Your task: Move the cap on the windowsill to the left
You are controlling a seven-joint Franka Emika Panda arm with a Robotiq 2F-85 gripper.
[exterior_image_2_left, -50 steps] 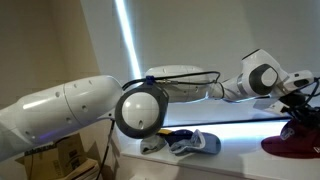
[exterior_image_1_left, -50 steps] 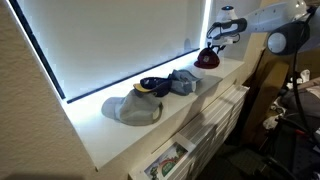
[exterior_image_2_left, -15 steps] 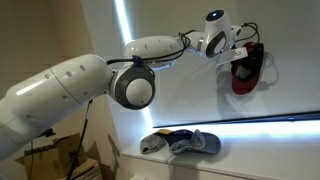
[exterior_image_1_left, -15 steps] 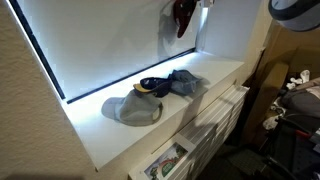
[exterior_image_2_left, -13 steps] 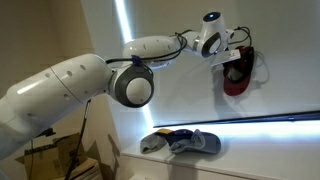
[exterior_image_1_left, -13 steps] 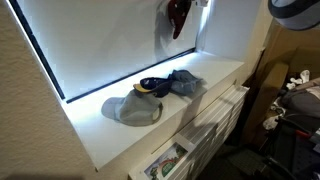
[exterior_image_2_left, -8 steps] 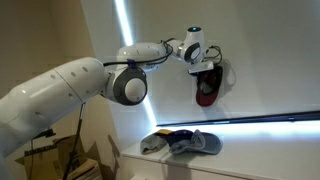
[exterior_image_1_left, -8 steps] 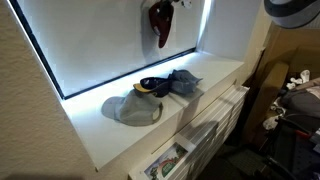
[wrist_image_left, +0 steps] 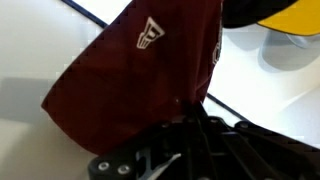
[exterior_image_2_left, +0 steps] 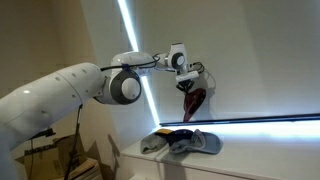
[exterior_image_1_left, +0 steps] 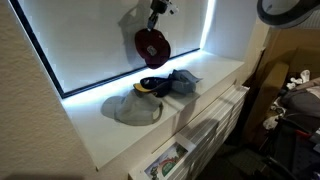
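Observation:
A dark red cap (exterior_image_1_left: 152,47) hangs in the air in front of the window blind, held from above by my gripper (exterior_image_1_left: 157,12), which is shut on its edge. In an exterior view the red cap (exterior_image_2_left: 193,102) dangles below the gripper (exterior_image_2_left: 186,82), well above the windowsill (exterior_image_2_left: 240,150). The wrist view is filled by the red cap (wrist_image_left: 140,60) with a white logo, pinched between the shut jaws of my gripper (wrist_image_left: 190,112).
On the white windowsill (exterior_image_1_left: 110,135) lie a grey cap (exterior_image_1_left: 132,109), a dark cap with a yellow brim (exterior_image_1_left: 153,86) and a blue-grey cap (exterior_image_1_left: 183,81). A white drawer unit (exterior_image_1_left: 215,125) stands below the sill.
The gripper has carried the red cap leftward along the window and higher; a few seconds ago the cap was resting at the right end of the sill.

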